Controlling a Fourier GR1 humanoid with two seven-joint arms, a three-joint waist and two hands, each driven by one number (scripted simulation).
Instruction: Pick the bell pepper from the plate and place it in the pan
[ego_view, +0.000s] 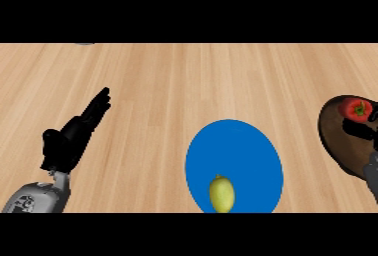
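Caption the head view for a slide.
Bell pepper in brown pan by right hand; lemon on blue plate; left hand resting open.

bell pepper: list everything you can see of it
The bell pepper is small and red, with a dark green stem on its upper side. It lies inside the dark brown pan, toward the pan's far end at the view's right edge, not on the blue plate. The right hand is close beside it; whether they touch cannot be told.

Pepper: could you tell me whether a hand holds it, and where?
Cannot tell: the right hand is beside the pepper at the pan, grip hidden. The left hand holds nothing.
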